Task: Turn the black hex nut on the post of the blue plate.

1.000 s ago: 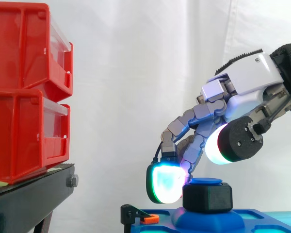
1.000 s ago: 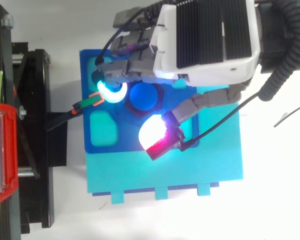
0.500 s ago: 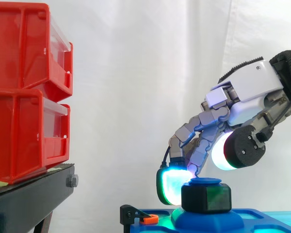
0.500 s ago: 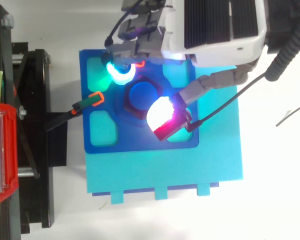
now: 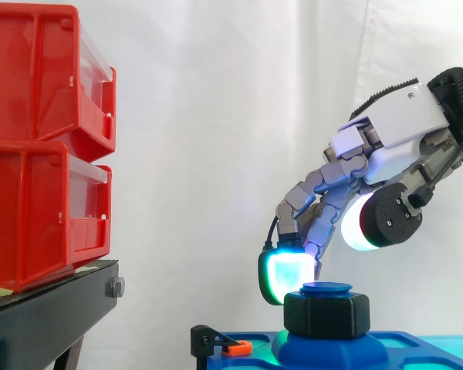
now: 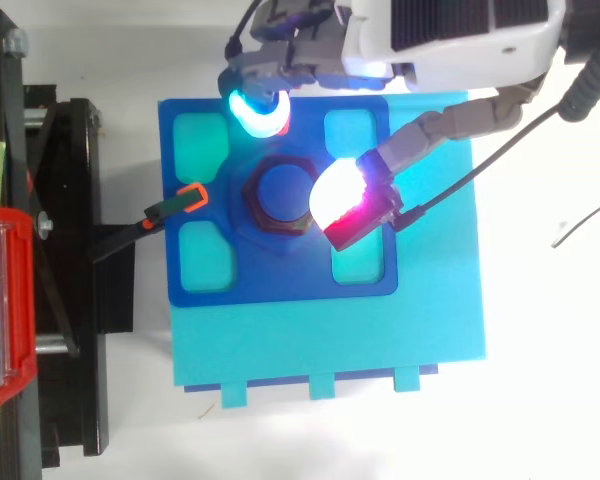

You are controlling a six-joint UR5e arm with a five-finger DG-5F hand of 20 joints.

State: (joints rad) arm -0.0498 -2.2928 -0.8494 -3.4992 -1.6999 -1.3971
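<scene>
Hand [image 5: 401, 127] has lifted up and back off the black hex nut [image 5: 326, 314] since half a second ago, when the cyan pad sat against the nut's side. Fingers [image 5: 289, 277] are now bent but spread wide from the thumb pad [image 6: 342, 195], pinching nothing. The nut sits on the post [image 5: 328, 290] below and between fingers and thumb, at the middle of the blue plate [image 6: 280, 280]. From above, the cyan fingertip hangs at the plate's far edge, apart from the nut, and the thumb pad covers the nut's right rim, hiding that edge. From the side the thumb is well above the nut, with open room all round it. Orange-tipped clip [image 6: 185, 198] lies beyond the fingers, at the plate's edge. Wrist is cut off by the frame
</scene>
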